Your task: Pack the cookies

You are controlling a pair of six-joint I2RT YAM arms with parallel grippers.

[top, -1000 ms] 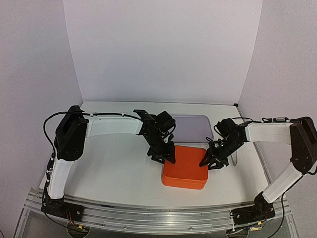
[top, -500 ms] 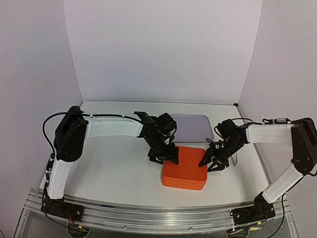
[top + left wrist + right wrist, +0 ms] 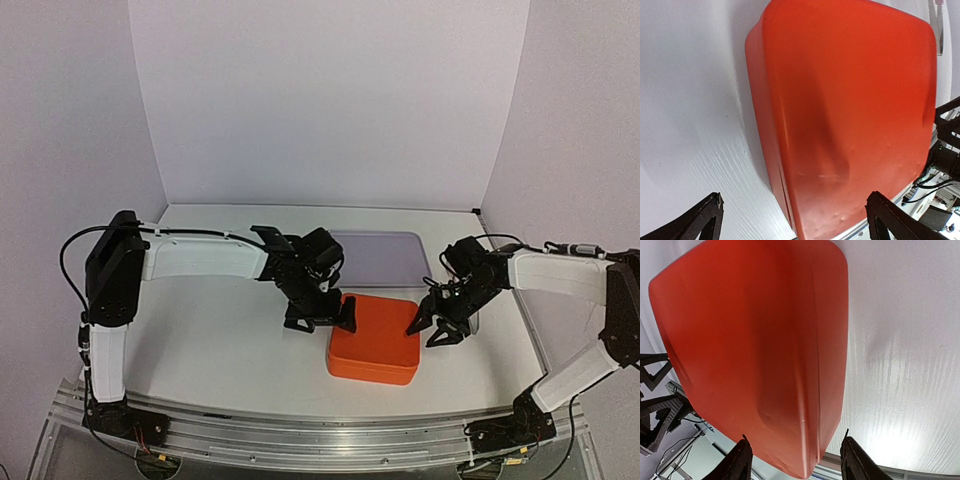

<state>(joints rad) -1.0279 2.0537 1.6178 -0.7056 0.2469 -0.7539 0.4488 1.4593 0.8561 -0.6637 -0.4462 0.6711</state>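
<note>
Cookies don't show in any view, so can't tell where they are; orange box [image 3: 373, 350] fills both wrist cams; only the overhead shows the lavender tray [image 3: 385, 255] behind it; left gripper [image 3: 321, 322] spread wide at its left edge, right gripper [image 3: 428, 334] parted at its right edge, both holding nothing

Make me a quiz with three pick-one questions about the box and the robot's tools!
1. Where is the orange box?
A. between the left tool and the right tool
B. up in the air
C. at the far left corner

2. What colour is the tray behind the box?
A. green
B. pale purple
C. black

3. How is the left tool?
A. shut on the box
B. open, holding nothing
C. shut on a cup

Answers: 1 A, a tool flanks each side; 2 B, it looks lilac from above; 3 B, its jaws stand wide apart.
</note>
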